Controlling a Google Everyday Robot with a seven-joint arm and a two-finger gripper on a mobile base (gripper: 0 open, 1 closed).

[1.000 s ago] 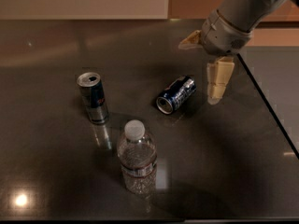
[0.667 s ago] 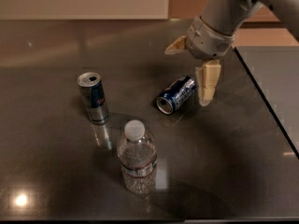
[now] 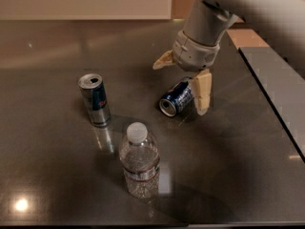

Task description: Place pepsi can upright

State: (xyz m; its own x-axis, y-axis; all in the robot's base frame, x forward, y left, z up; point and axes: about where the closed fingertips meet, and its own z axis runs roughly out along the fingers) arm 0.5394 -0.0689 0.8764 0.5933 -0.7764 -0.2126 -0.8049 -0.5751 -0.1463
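The pepsi can is dark navy with white markings. It lies on its side on the dark table, right of centre, its silver end facing the front left. My gripper hangs over it with its cream fingers spread open. One finger points down just right of the can. The other finger sticks out up and to the left, behind the can. Neither finger holds the can.
A slim silver-and-blue can stands upright to the left. A clear water bottle with a white cap stands in front of the centre. The table's right edge runs diagonally, with a grey surface beyond it.
My gripper has moved left and down, from right of the can to directly over it. The can, the slim can and the bottle have not moved.
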